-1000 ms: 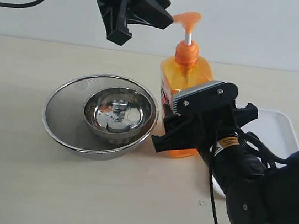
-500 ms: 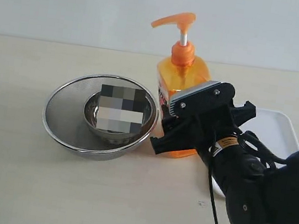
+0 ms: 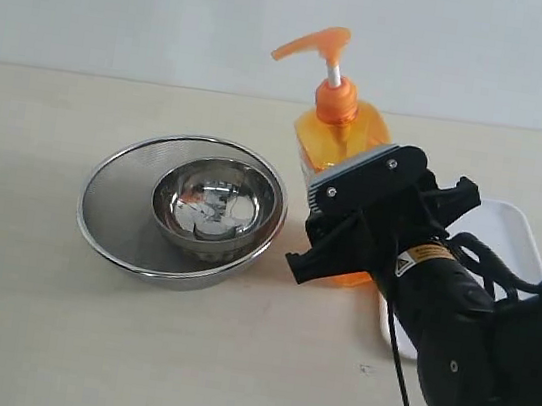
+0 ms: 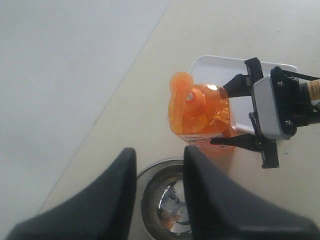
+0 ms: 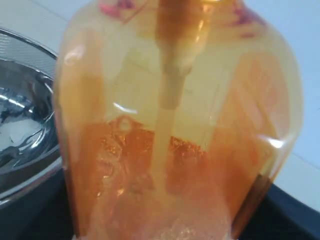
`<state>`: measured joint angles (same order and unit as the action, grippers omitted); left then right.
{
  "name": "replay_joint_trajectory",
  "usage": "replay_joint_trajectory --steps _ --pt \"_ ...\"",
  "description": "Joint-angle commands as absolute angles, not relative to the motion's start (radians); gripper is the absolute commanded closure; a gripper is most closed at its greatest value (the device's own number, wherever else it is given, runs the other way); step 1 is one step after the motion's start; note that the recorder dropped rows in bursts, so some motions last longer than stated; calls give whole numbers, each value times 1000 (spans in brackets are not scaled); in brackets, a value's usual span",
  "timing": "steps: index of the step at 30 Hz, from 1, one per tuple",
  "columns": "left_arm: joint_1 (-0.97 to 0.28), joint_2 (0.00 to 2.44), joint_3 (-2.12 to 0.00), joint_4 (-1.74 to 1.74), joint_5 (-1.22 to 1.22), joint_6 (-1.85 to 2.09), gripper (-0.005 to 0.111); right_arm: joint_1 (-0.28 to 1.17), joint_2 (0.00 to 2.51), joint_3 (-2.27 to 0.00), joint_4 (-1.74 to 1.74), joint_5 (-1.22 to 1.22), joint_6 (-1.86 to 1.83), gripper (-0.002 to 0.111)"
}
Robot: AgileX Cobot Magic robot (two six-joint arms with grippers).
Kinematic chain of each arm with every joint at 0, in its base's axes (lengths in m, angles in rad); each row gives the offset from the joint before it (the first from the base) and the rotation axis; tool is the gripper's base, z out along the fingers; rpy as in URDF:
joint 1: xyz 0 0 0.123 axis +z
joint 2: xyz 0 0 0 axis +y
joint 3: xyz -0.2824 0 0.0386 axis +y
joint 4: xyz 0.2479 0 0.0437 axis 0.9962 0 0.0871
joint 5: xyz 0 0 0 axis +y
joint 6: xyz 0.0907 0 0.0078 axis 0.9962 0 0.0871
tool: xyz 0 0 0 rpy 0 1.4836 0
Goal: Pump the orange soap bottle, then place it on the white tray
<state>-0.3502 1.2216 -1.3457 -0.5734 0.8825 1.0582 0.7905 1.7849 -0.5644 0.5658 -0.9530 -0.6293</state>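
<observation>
A tall translucent orange soap bottle (image 3: 345, 143) with a pump head is upright just beside a shallow white rectangular tray (image 3: 514, 232), its mid body clamped between the black right gripper's (image 4: 220, 115) fingers. The left gripper (image 4: 160, 155) hangs above, spread and empty. The slick, tall bottle may slip or tip in that mid-body grip, or catch the tray's raised rim.

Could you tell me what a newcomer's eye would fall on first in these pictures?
The orange soap bottle, the tallest and brightest thing, is mid-table with the right gripper closed on its sides. To its left in the exterior view, a small steel bowl sits inside a wider mesh bowl. The white tray lies to the bottle's right, partly hidden by the arm.
</observation>
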Motion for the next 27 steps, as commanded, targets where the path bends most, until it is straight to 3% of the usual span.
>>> replay_joint_trajectory --steps 1,7,27 --pt "-347 1217 -1337 -579 857 1061 77 788 1757 -561 569 -967 -679 92" --pt "-347 1217 -1337 -619 854 1061 77 788 1757 -572 566 -947 -693 105" --pt "-347 1217 -1337 -631 865 1003 77 788 1757 -582 571 -939 -741 104"
